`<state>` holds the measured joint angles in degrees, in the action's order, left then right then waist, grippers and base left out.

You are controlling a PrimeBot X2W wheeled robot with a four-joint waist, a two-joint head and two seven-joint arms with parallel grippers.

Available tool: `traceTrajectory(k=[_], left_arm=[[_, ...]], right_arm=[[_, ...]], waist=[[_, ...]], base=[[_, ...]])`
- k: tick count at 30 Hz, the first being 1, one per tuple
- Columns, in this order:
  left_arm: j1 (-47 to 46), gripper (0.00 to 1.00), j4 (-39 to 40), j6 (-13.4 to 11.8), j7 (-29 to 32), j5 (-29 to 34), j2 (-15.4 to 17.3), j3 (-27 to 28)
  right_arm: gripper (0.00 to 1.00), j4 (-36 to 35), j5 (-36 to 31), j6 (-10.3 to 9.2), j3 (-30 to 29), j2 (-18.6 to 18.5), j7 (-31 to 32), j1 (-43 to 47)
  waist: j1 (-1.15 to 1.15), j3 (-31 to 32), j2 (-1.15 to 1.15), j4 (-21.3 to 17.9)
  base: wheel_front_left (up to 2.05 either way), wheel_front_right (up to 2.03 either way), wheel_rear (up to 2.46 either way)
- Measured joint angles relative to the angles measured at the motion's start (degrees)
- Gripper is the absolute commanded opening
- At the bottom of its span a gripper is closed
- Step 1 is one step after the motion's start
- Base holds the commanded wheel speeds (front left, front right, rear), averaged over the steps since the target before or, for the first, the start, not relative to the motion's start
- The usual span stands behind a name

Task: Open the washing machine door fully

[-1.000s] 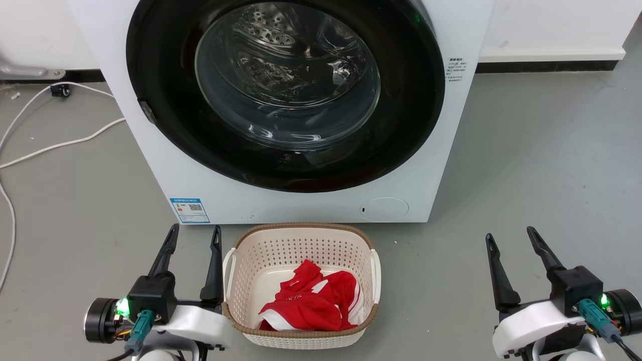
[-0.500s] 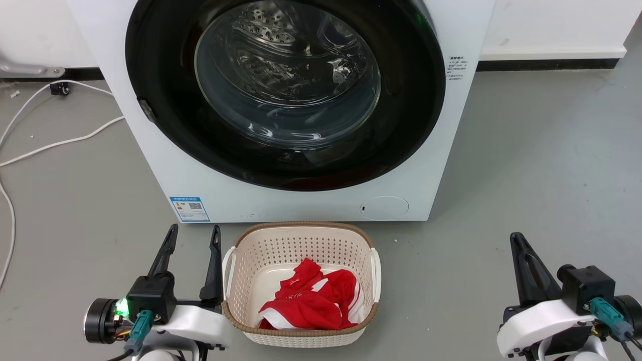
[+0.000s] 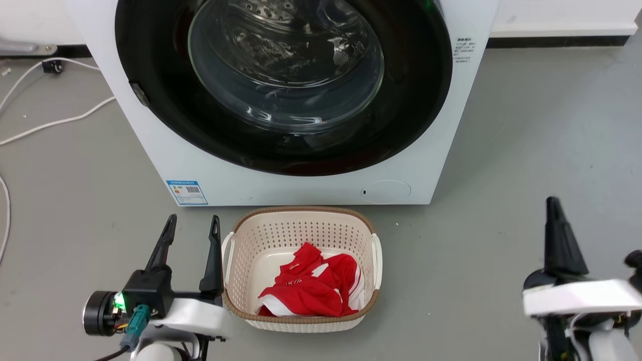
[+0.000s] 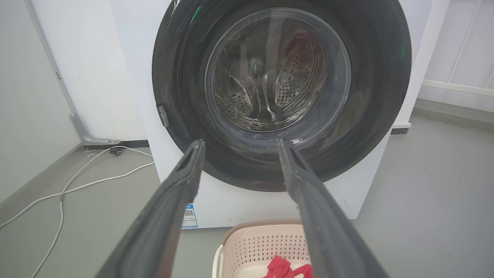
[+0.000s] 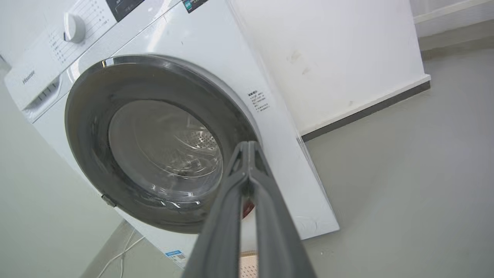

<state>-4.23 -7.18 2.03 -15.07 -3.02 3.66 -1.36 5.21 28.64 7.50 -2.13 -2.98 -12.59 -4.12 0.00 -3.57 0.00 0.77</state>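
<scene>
Slightly ajar, the washing machine door (image 3: 283,85) stands out on its right side from the white front of the washing machine (image 3: 281,188). Its top is cut off by the head view's upper edge, and reflections on the glass blur the steel drum behind. A small grey tab (image 3: 139,94) on the door's left rim is too small to identify. The left gripper (image 3: 193,219) hovers with fingers spread apart, just left of the laundry basket (image 3: 301,211), which holds a red garment (image 3: 311,293). The right gripper (image 3: 552,203), at the near right and partly cut off, has its fingers pressed together on nothing
</scene>
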Motion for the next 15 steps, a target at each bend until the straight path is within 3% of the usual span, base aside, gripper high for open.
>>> traceTrajectory(k=[9,15], left_arm=[[-1.8,1.0,1.8,0.1,0.0,-1.2,-0.5,0.3],[-4.1,1.0,3.3,0.5,0.0,-1.3,-0.6,0.2]], right_arm=[[0.0,1.9,44.6,0.0,-4.0,0.0,-1.1,-11.0],[0.0,8.5,61.0,0.0,-10.3,-1.1,6.7,-22.5]], waist=[[0.0,-4.5,0.0,0.2],[0.01,-8.4,0.0,0.6]], base=[[0.0,0.0,0.0],[0.0,0.0,0.0]])
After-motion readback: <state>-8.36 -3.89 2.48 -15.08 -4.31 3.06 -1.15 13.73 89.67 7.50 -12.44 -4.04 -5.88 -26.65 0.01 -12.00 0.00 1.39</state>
